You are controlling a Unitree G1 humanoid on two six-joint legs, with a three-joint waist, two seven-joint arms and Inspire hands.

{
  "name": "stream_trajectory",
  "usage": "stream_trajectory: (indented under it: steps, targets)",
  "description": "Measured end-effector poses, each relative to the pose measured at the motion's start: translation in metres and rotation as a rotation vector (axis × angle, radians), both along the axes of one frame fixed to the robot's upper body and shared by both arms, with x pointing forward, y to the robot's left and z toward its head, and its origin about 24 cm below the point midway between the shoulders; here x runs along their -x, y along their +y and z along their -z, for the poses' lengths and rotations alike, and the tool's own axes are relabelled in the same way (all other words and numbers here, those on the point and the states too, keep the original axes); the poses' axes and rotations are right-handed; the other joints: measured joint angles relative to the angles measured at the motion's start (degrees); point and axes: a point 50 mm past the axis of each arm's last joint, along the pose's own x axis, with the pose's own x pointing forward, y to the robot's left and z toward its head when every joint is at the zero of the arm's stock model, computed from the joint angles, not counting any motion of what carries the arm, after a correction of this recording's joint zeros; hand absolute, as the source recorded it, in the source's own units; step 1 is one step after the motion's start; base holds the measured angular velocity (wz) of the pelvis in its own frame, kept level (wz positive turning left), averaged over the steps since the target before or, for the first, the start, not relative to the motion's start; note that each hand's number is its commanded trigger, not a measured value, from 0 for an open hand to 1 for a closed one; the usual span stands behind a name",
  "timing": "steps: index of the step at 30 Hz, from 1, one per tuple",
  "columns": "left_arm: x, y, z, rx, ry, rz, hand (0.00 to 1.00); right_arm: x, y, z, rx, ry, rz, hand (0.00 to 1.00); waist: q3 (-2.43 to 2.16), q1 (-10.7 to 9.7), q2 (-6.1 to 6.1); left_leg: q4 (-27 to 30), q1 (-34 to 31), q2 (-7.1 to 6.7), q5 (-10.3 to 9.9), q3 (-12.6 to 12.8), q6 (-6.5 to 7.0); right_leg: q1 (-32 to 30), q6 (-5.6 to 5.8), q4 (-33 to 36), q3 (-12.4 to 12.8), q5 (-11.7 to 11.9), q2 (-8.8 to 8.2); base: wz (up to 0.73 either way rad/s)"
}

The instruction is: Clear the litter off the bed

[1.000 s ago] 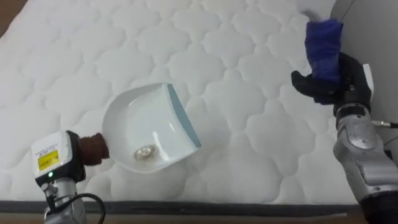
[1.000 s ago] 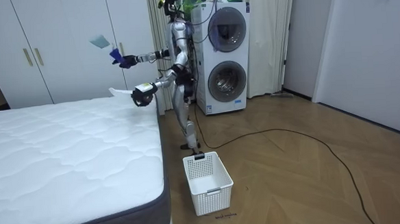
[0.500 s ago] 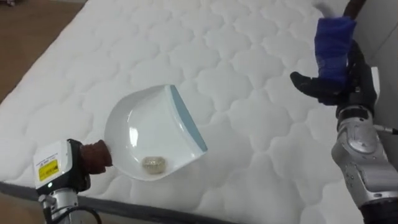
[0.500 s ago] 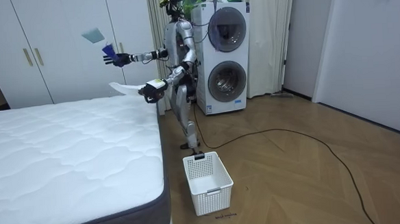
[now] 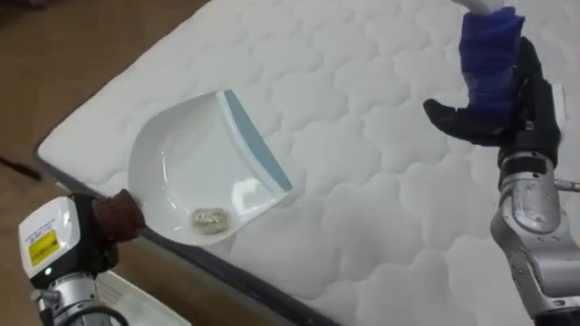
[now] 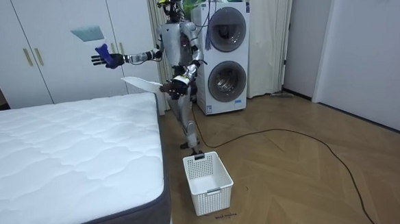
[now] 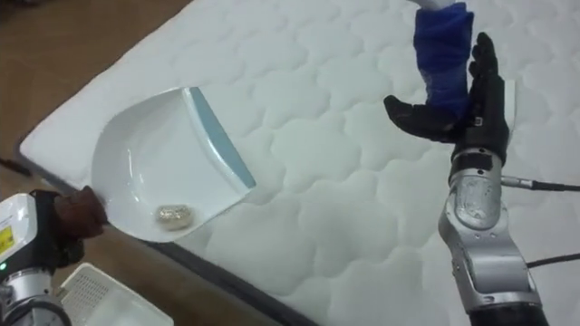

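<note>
Standing at the corner of the bed (image 5: 362, 208), in front of two stacked washing machines (image 6: 226, 56), the robot is seen in the room view with its right arm stretched out toward that view's left and its left arm bent close to its body. A white dustpan (image 5: 181, 172) with a blue-grey lip is gripped by the left hand (image 5: 80, 246), whose fingers are closed round the brown handle at the near left of the eye views. The dustpan is held above the near left edge of the mattress, apart from it, with its lip turned toward the far right and its back tipped toward the handle. A small pale scrap (image 5: 210, 218) is seen lying inside the pan, at its near side close to the handle. The blue handle of a brush (image 5: 489, 54) is clasped between the thumb and fingers of the right hand (image 5: 494, 122), which is raised at the far right over the mattress; the handle is held upright. A white basket (image 6: 218, 190) is set on the wooden floor beside the bed, near the robot's feet.
</note>
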Motion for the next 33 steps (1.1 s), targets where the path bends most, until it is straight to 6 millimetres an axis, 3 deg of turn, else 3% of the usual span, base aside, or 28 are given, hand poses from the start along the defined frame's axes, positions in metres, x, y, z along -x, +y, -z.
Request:
stream_trajectory:
  steps: [1,3,5,7,8,9,10,11,12,13,14,16,18,19,21,22,24,28,29,31,33]
  targets:
    - [-0.001,-0.001,-0.001,0.002,-0.008,0.004,1.00,0.002,-0.001,0.001,0.004,0.005,0.009,0.00,0.00,-0.16,0.01,0.48,-0.59,0.34,0.01,1.44,0.07,0.23,-0.02,0.08,-1.03,-0.02,0.15,1.21]
    - [-0.004,-0.002,-0.005,0.003,-0.029,0.018,1.00,0.006,-0.004,0.005,0.006,0.016,0.034,0.00,0.13,-1.12,-0.18,1.61,-2.94,2.61,0.71,10.87,1.45,1.03,-0.55,0.12,-2.99,-0.70,0.60,1.28]
    - [-0.003,-0.002,-0.004,0.005,-0.026,0.017,1.00,0.007,-0.005,0.006,0.006,0.019,0.038,0.00,0.26,-1.31,-0.43,1.49,-3.71,3.43,1.09,15.66,2.08,1.22,-0.68,0.11,-2.96,-1.67,0.62,1.01]
    - [-0.001,-0.002,-0.002,0.006,-0.017,0.014,1.00,0.007,-0.006,0.007,0.000,0.020,0.044,0.00,0.38,-0.67,-0.36,1.36,-4.33,2.85,1.45,14.92,2.02,1.15,-0.79,0.08,-4.01,-2.32,0.66,0.71]
    - [0.001,-0.002,-0.001,0.008,-0.014,0.012,1.00,0.008,-0.007,0.008,-0.001,0.023,0.052,0.00,0.40,-0.29,-0.30,0.47,-4.58,1.38,2.41,13.16,1.86,1.21,-0.90,0.04,-5.76,-2.58,0.68,0.89]
    - [0.000,-0.004,-0.001,0.013,-0.016,0.010,1.00,0.008,-0.010,0.006,0.006,0.020,0.063,0.00,0.26,-1.37,-0.64,-2.39,-4.64,0.21,4.95,13.38,1.61,1.25,-0.90,-0.44,-10.22,-2.72,-0.31,1.15]
    - [-0.001,-0.005,-0.001,0.018,-0.020,0.010,1.00,0.008,-0.013,0.004,0.012,0.014,0.071,0.00,0.21,-2.44,-0.87,-3.22,-4.98,0.63,5.66,16.77,1.52,1.45,-0.75,-1.12,-13.23,-2.88,-1.32,1.55]
    - [-0.002,-0.008,0.000,0.036,-0.025,0.008,1.00,0.009,-0.018,0.004,0.012,0.011,0.093,0.00,0.75,-3.98,-1.09,2.46,-6.00,4.78,2.43,27.38,2.76,1.61,-0.28,-0.80,-19.80,-3.69,-1.81,1.23]
    - [0.002,-0.006,0.003,0.048,-0.010,-0.005,1.00,0.013,-0.018,0.011,-0.006,0.039,0.102,0.00,0.23,-4.06,-0.03,8.95,-5.09,9.98,-2.78,33.11,2.18,2.22,-0.31,1.44,-23.90,-4.23,-1.67,0.97]
    - [0.003,-0.004,0.004,0.052,-0.006,-0.012,1.00,0.014,-0.018,0.014,-0.011,0.048,0.104,0.00,0.36,-4.17,0.11,11.48,-4.79,12.62,-4.63,34.76,0.91,2.40,-0.23,2.93,-25.65,-4.74,-1.54,0.73]
    - [0.003,-0.003,0.004,0.059,-0.003,-0.026,1.00,0.016,-0.019,0.016,-0.013,0.063,0.111,0.00,0.91,-4.76,0.93,12.50,-5.24,14.19,-6.45,35.21,0.99,2.73,0.07,6.51,-27.22,-6.19,-1.55,1.04]
    - [0.000,-0.005,0.004,0.057,-0.003,-0.013,1.00,0.024,-0.023,0.023,-0.012,0.086,0.151,0.00,0.74,-5.97,-0.30,10.12,-5.02,12.07,-5.84,32.57,1.99,1.70,0.17,8.58,-23.66,-6.54,-2.18,1.05]
    - [0.000,-0.007,0.005,0.058,0.001,-0.002,1.00,0.025,-0.024,0.025,-0.009,0.089,0.167,0.00,0.71,-5.22,-0.77,7.32,-4.89,9.89,-4.10,30.93,2.82,-0.24,0.19,8.25,-17.95,-6.53,-2.50,0.50]
    - [0.000,-0.008,0.004,0.057,-0.001,-0.001,1.00,0.025,-0.024,0.025,-0.009,0.090,0.168,0.00,0.70,-4.50,-0.80,6.90,-4.92,9.47,-3.92,30.80,2.83,-0.57,0.27,7.56,-17.73,-6.48,-2.63,0.20]
    - [0.000,-0.008,0.004,0.055,-0.004,0.000,1.00,0.026,-0.025,0.026,-0.006,0.092,0.186,0.00,0.36,-2.72,-0.15,5.59,-5.44,8.03,-2.85,29.82,3.24,-0.22,1.02,6.82,-19.88,-5.93,-2.64,0.28]
    - [0.000,-0.008,0.004,0.055,-0.006,-0.001,1.00,0.027,-0.025,0.027,-0.006,0.094,0.193,0.00,0.32,-2.72,-0.05,5.07,-5.40,7.51,-2.42,29.43,3.44,-0.08,1.08,6.83,-20.14,-5.89,-2.83,0.48]
    - [0.000,-0.007,0.003,0.056,-0.011,-0.006,1.00,0.029,-0.027,0.033,-0.009,0.119,0.213,0.00,0.19,-1.30,0.02,1.72,-3.59,5.84,-0.85,29.28,3.89,0.07,1.13,8.18,-20.39,-5.87,-4.44,0.27]
    - [-0.003,-0.006,-0.006,0.045,-0.052,0.001,1.00,0.030,-0.024,0.041,-0.018,0.148,0.209,0.00,-0.01,0.56,0.37,1.43,-3.61,5.06,-0.73,27.50,4.37,-0.81,1.16,13.34,-19.93,-5.85,-5.66,0.27]
    - [-0.005,-0.006,-0.008,0.043,-0.063,0.010,1.00,0.030,-0.021,0.043,-0.026,0.152,0.204,0.00,-0.02,0.87,0.35,1.44,-3.35,4.74,-0.81,26.16,4.50,-1.99,1.31,17.71,-19.06,-5.75,-6.85,0.44]
    - [-0.007,-0.007,-0.010,0.044,-0.071,0.021,1.00,0.030,-0.018,0.045,-0.039,0.156,0.202,0.00,-0.02,0.60,0.33,1.44,-2.88,4.26,-1.09,23.10,4.86,-5.33,1.41,23.87,-14.13,-5.95,-8.13,0.60]
    - [-0.008,-0.007,-0.010,0.044,-0.075,0.024,1.00,0.030,-0.014,0.048,-0.040,0.167,0.190,0.00,0.08,0.00,0.61,1.36,-2.89,4.18,-1.45,19.05,5.18,-11.24,0.96,25.88,-7.44,-6.79,-7.19,0.80]
